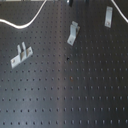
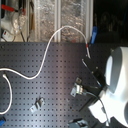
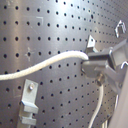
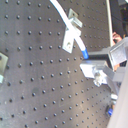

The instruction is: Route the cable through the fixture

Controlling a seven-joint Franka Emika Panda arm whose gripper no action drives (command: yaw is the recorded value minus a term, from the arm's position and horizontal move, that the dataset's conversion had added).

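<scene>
Three brackets point(image 1: 73, 33) dotted the worktop point(image 1: 75, 90); the claw point(image 3: 95, 65), clamped on the cable point(image 3: 45, 64), needed careful alignment at upper frame.

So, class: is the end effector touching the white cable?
Touching. In the first wrist view the end effector is closed around the cable, which runs straight into its grip with no gap showing.

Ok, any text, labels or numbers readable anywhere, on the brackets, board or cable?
None readable in any view.
Brackets: bare metal, no markings visible.
Board: only holes.
Cable: plain white, no print.
Clutter behind the board in the second exterior view: too blurred to read.
</scene>
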